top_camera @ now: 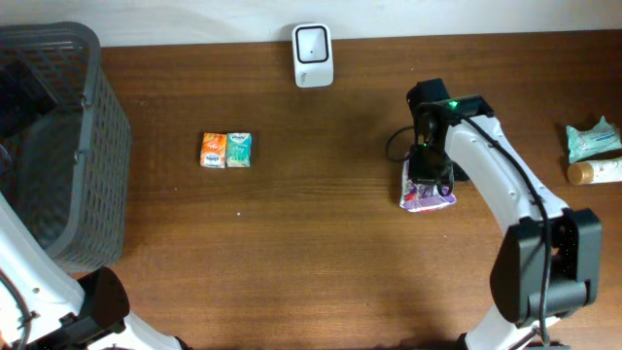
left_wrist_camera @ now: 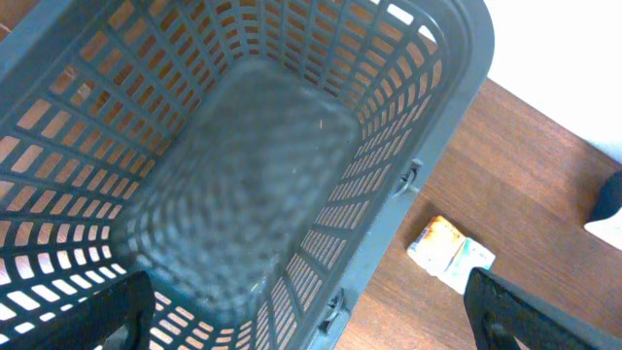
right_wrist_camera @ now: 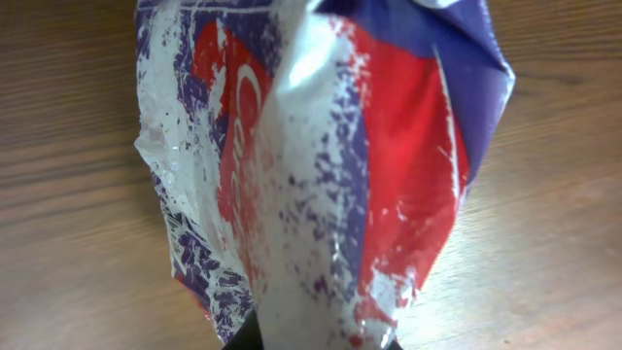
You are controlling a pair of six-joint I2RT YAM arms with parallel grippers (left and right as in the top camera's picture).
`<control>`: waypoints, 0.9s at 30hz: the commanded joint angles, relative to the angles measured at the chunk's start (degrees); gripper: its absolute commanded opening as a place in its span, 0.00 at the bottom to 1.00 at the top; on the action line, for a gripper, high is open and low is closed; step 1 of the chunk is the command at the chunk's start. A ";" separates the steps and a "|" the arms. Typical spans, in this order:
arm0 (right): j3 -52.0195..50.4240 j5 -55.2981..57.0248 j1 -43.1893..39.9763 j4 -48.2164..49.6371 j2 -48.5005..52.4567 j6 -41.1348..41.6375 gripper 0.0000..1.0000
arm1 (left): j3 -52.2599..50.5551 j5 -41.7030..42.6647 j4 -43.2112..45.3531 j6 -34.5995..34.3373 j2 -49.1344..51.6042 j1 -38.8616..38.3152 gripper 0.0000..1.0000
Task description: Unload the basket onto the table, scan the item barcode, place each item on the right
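Purple-red-white snack bag (top_camera: 420, 201) on table (top_camera: 311, 272), centre-right of overhead frame, below and right of white scanner (top_camera: 312, 55) at top edge

Right gripper (top_camera: 428, 175) directly over bag, fingers pressed together, pinching its crinkled film; bag fills right wrist view

Left gripper (left_wrist_camera: 311, 316) spread wide, hanging above grey basket (top_camera: 102, 136) at left edge

Orange packet (top_camera: 214, 150) and teal packet (top_camera: 239, 150) touching, left of centre

Pale green pack (top_camera: 593, 141) and bottle (top_camera: 595, 172) at right edge
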 commanded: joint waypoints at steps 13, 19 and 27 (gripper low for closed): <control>2.36 -17.49 15.78 12.33 0.79 -2.58 0.78 | -0.11 0.22 -0.02 -0.35 0.07 0.15 0.99; 14.99 -15.85 4.00 1.97 0.79 -8.26 0.93 | -0.11 0.22 -0.02 -0.35 0.07 0.15 0.99; 4.76 -44.46 -11.80 3.39 5.92 -33.22 0.92 | -0.11 0.22 -0.02 -0.35 0.07 0.15 0.99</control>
